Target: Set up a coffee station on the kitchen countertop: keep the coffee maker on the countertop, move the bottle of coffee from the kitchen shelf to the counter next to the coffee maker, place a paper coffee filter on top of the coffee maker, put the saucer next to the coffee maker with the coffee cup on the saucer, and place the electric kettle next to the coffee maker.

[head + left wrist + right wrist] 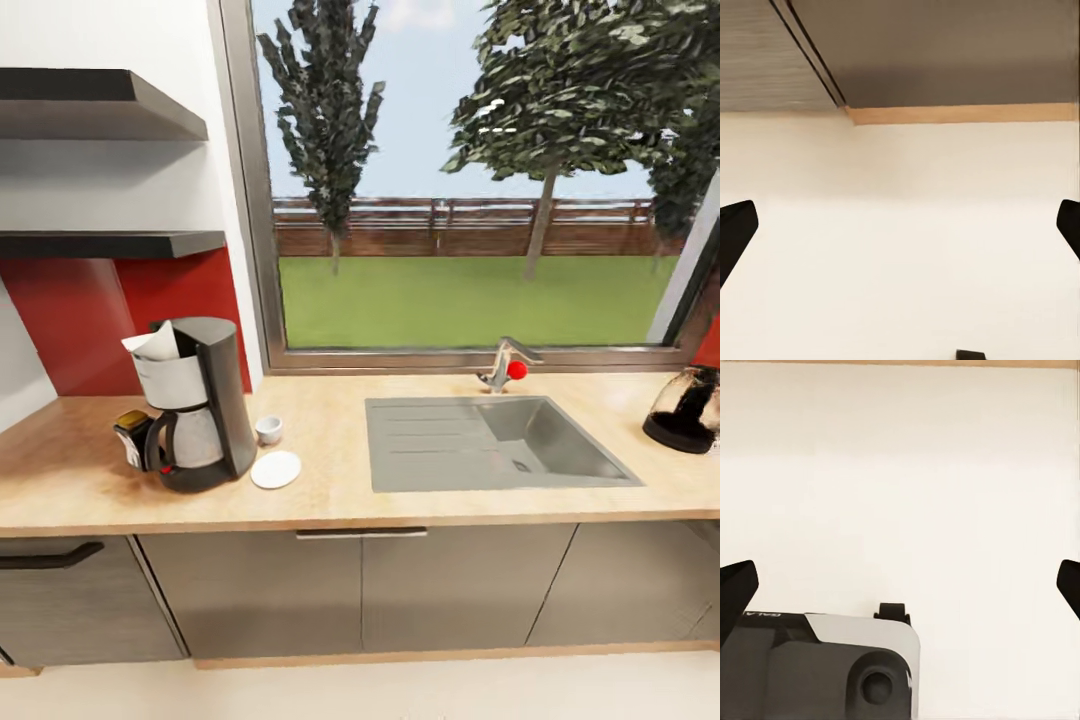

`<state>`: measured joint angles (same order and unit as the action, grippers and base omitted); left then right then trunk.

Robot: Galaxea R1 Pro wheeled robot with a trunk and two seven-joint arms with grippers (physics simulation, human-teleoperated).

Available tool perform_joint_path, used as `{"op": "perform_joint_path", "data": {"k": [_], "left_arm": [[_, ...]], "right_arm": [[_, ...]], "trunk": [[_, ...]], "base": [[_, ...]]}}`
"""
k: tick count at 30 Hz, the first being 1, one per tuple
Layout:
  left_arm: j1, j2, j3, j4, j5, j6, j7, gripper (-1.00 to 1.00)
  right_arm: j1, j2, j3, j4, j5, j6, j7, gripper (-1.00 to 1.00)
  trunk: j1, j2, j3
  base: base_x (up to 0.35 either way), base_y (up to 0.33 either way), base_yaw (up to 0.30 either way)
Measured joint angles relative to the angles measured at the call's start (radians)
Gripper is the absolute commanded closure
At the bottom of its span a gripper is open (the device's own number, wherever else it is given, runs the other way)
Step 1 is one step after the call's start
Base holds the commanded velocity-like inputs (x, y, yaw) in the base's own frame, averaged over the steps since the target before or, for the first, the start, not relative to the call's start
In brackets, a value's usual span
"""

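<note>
Facing a wooden countertop under a wide window looking out on grass, trees and a fence. Standing toward the countertop's left end, the black coffee maker, with its glass carafe seated in front and a white paper coffee filter sticking up from the top. Sitting just beside the coffee maker, on the side toward the sink, the small white coffee cup, resting straight on the wood rather than on the saucer, which is lying flat a little nearer the counter edge, close to the cup but apart from it. Pressing against the coffee maker's other side, a small dark item with a yellowish top, too blurred for naming. Resting well apart at the far right end of the counter, beyond the steel sink and its faucet, the dark electric kettle. Hanging on the wall at upper left, two dark shelves above a red backsplash. Running below the counter, grey cabinet fronts. Hovering over pale floor beside the cabinet base, the left gripper, fingertips spread wide apart with nothing between them. Hanging likewise over pale floor, the right gripper, fingertips equally far apart and holding nothing, with part of the robot's base showing beneath.
</note>
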<state>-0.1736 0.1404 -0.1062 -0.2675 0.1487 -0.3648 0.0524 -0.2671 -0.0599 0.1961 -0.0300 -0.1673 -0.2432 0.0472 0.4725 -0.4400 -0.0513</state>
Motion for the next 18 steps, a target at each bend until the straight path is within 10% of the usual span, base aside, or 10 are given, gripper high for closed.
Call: {"op": "perform_joint_path", "data": {"k": [18], "left_arm": [[0.002, -0.017, -0.002, 0.001, -0.005, -0.005, 0.000, -1.00]], "right_arm": [[0.000, 0.000, 0.000, 0.001, 0.000, 0.000, -0.001, -1.00]], "trunk": [[0.000, 0.000, 0.000]], "base": [[0.008, -0.171, -0.300]]}}
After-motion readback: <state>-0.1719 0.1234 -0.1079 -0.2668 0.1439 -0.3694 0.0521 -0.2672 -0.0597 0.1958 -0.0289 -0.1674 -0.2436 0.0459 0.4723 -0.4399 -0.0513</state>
